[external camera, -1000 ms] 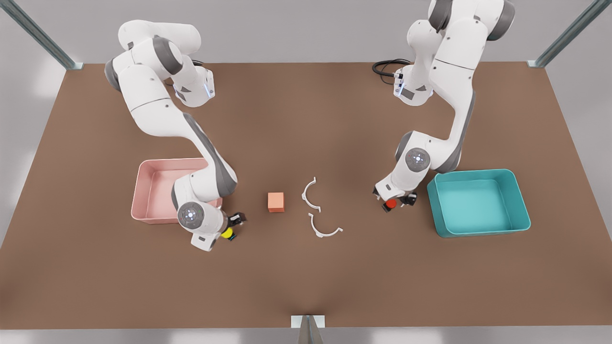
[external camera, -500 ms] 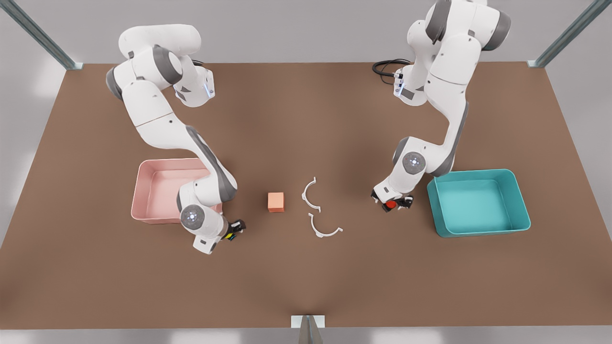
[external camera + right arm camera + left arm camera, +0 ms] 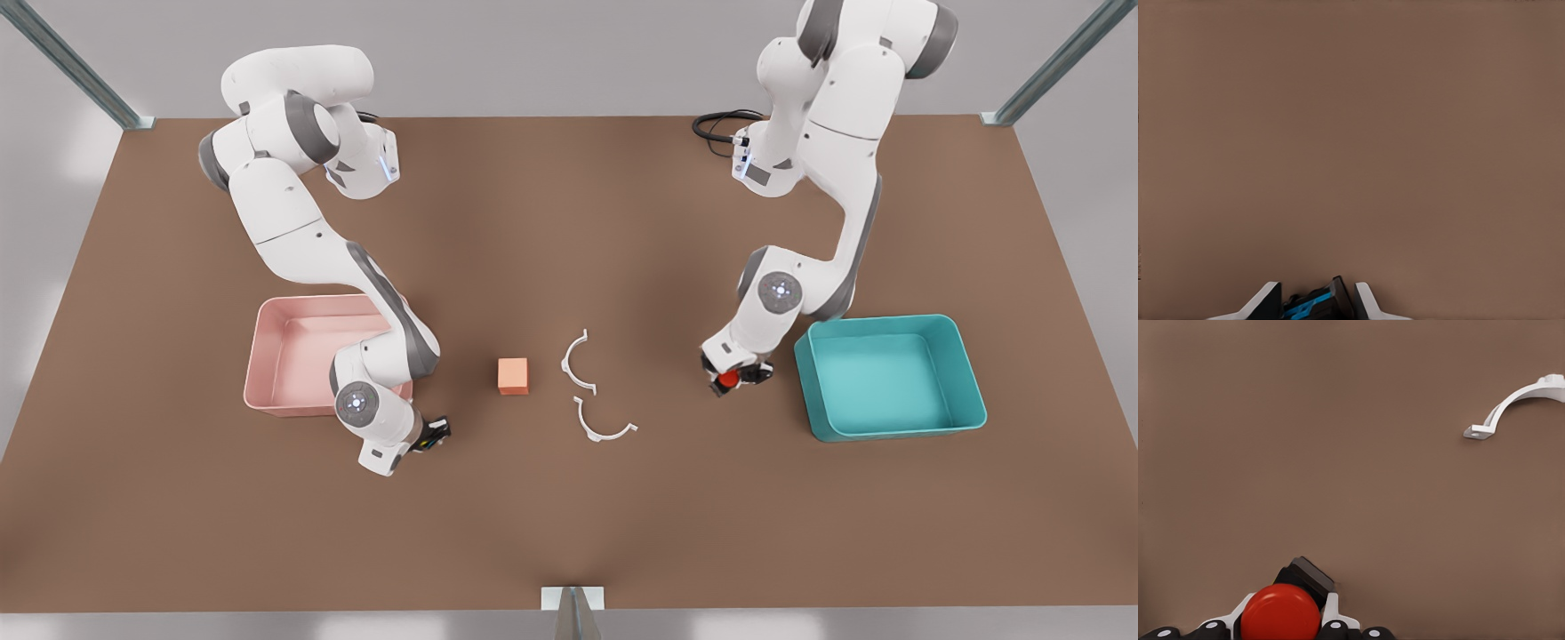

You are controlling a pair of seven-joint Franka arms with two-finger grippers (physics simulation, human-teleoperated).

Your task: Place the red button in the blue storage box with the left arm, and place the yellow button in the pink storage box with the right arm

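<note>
The red button [image 3: 727, 380] is held just above the table beside the blue storage box [image 3: 892, 321], on the side toward the front view's left. My left gripper [image 3: 731, 377] is shut on it. The left wrist view has the red button's cap [image 3: 1280, 613] between the white fingertips [image 3: 1331, 613] of the left gripper [image 3: 1285, 617]. Beside the pink storage box [image 3: 293, 356], my right gripper [image 3: 433, 436] is down at the table, shut on the yellow button [image 3: 432, 438]. Only the yellow button's dark, blue-tinged base [image 3: 1313, 303] shows in the right gripper [image 3: 1313, 299].
An orange cube [image 3: 513, 375] sits mid-table. Two white curved brackets [image 3: 578, 363] [image 3: 605, 433] lie between the arms, and one bracket [image 3: 1511, 403] appears in the left wrist view. A black cable [image 3: 716, 124] is coiled at the far edge.
Both grippers came down over their buttons and shut on them. The yellow cap, plain a second ago, is now nearly covered by the right gripper. The left arm's wrist has risen slightly.
</note>
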